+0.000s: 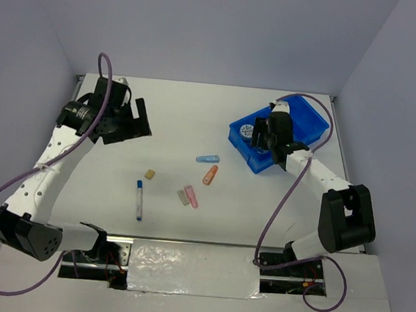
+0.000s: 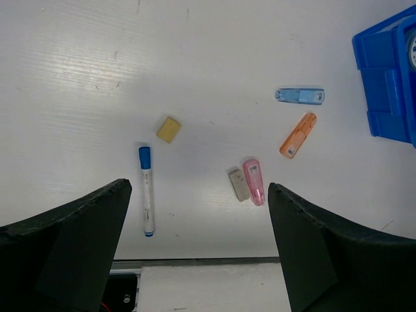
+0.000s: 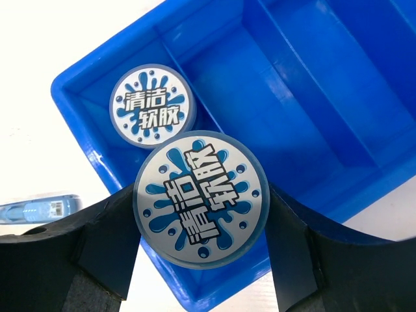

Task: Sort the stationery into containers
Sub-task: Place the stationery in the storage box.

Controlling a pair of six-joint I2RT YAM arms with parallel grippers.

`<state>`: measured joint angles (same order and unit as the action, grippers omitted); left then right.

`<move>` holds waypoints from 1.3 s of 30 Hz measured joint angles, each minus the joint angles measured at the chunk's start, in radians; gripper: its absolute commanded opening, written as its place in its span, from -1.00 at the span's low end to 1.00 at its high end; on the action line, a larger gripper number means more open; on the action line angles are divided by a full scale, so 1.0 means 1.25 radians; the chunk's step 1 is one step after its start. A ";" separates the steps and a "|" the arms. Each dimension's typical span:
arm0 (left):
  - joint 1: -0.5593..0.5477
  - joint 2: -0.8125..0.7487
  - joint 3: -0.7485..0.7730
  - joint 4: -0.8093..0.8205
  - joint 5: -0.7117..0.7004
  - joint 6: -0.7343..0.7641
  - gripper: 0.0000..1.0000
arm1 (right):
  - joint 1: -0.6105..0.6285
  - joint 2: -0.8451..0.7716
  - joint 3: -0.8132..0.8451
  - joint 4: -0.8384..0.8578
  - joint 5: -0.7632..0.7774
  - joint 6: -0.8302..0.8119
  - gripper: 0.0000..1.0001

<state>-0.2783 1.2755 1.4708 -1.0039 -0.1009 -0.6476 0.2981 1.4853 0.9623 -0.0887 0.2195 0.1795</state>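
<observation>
The blue tray [image 1: 311, 122] stands at the far right; it also shows in the right wrist view [image 3: 312, 97]. My right gripper [image 3: 201, 214] is shut on a round white-faced box [image 3: 200, 199] and holds it over the tray's left compartment. A second round box [image 3: 151, 108] lies in that compartment. My left gripper [image 2: 198, 227] is open and empty, high over the table's left. On the table lie a blue-white pen [image 2: 146, 190], tan eraser [image 2: 169, 129], grey piece [image 2: 238, 184], pink piece [image 2: 254, 182], orange piece [image 2: 298, 134] and blue piece [image 2: 299, 96].
The table's front edge with a metal rail [image 1: 192, 244] runs along the bottom. Purple cables [image 1: 285, 200] loop from both arms. Grey walls close in the table at the back and sides.
</observation>
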 measured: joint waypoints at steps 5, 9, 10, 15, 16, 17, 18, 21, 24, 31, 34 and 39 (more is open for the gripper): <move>0.021 0.000 -0.004 -0.009 -0.002 0.017 0.99 | 0.000 0.000 -0.006 0.007 -0.019 0.014 0.50; 0.040 0.000 -0.022 -0.010 0.005 0.031 0.99 | 0.000 0.000 -0.006 0.015 -0.020 0.019 0.70; 0.044 0.000 -0.025 -0.010 0.008 0.033 0.99 | 0.000 0.000 -0.005 0.017 -0.019 0.018 0.76; 0.065 0.000 -0.028 -0.010 0.023 0.041 0.99 | 0.000 0.002 0.002 0.013 -0.021 0.020 0.99; 0.068 0.000 -0.028 -0.010 0.025 0.044 0.99 | 0.000 0.003 0.007 0.007 -0.022 0.020 1.00; 0.071 0.000 -0.028 -0.010 0.026 0.049 0.99 | 0.000 0.005 0.014 -0.002 -0.025 0.020 1.00; 0.075 0.000 -0.028 -0.010 0.026 0.052 0.99 | 0.002 0.006 0.022 -0.008 -0.029 0.020 1.00; 0.082 0.001 -0.028 -0.013 0.011 0.055 0.99 | 0.029 0.002 0.039 -0.020 -0.023 0.018 0.98; 0.095 0.003 -0.028 -0.023 -0.015 0.056 0.99 | 0.135 -0.002 0.086 -0.083 0.029 0.033 0.92; 0.117 -0.006 -0.055 -0.036 -0.044 0.055 0.99 | 0.367 0.046 0.226 -0.291 0.125 0.271 0.74; 0.117 -0.020 -0.075 -0.042 -0.045 0.056 0.99 | 0.444 0.103 0.229 -0.315 0.134 0.309 0.29; 0.117 -0.058 -0.119 -0.045 -0.045 0.058 0.99 | 0.555 0.181 0.218 -0.287 0.032 0.280 0.08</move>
<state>-0.1322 1.2030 1.3224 -1.0599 -0.1566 -0.5747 0.9913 1.7119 1.2350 -0.4477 0.2592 0.5289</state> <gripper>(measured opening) 0.994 0.556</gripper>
